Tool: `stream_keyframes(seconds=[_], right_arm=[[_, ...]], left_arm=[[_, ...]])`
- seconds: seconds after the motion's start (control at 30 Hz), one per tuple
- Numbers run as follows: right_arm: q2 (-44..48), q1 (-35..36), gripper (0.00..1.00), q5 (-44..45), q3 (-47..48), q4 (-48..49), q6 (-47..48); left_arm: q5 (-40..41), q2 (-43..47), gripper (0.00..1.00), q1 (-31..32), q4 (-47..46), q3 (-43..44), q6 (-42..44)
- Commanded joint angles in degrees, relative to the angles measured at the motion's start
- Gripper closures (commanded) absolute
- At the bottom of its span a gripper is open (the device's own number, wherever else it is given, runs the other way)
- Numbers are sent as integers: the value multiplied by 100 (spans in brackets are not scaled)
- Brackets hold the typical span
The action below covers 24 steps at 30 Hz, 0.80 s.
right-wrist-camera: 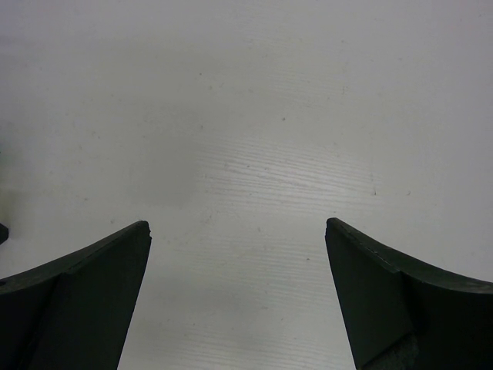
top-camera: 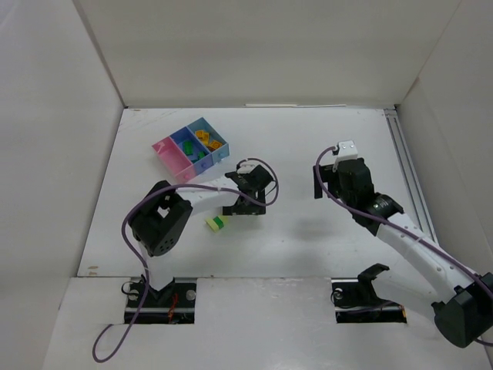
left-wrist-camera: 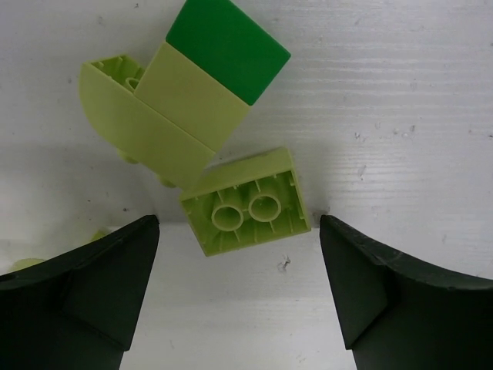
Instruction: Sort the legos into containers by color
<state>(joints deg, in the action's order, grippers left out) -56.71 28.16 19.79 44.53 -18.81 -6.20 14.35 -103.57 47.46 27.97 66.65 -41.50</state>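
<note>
A lime green lego (left-wrist-camera: pixel 246 200) lies upside down on the white table, its near edge between my left fingertips. A pale yellow-with-green lego (left-wrist-camera: pixel 192 92) lies touching it just beyond. Both are hidden under my left gripper in the top view. My left gripper (left-wrist-camera: pixel 239 225) is open and low over them; it shows in the top view (top-camera: pixel 243 206). The containers, pink (top-camera: pixel 171 156) and blue (top-camera: pixel 206 139), stand at the back left and hold orange and green bricks. My right gripper (right-wrist-camera: pixel 237 225) is open and empty over bare table at mid-right (top-camera: pixel 331 185).
White walls enclose the table on the left, back and right. A rail (top-camera: pixel 404 166) runs along the right edge. The left arm's purple cable (top-camera: pixel 231 183) loops above its wrist.
</note>
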Motion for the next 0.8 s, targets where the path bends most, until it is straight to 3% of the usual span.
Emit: stream_keyframes(seconds=[0.0,0.33,0.67,0.77], right_arm=[[134,-39,0,121,-24,185,48],[134,-91,0,121,-24,237,48],[134,-92,0,69,-24,237,48],[134,-92,0,69,-24,237,48]], left_arm=[[226,-49,18,-9,218,278,-166],[-10,-278,25,-202,25,340,-245],[-125,-85,51,-202,-37,182,-245],[-178,47,51,-202,-37,181,-245]])
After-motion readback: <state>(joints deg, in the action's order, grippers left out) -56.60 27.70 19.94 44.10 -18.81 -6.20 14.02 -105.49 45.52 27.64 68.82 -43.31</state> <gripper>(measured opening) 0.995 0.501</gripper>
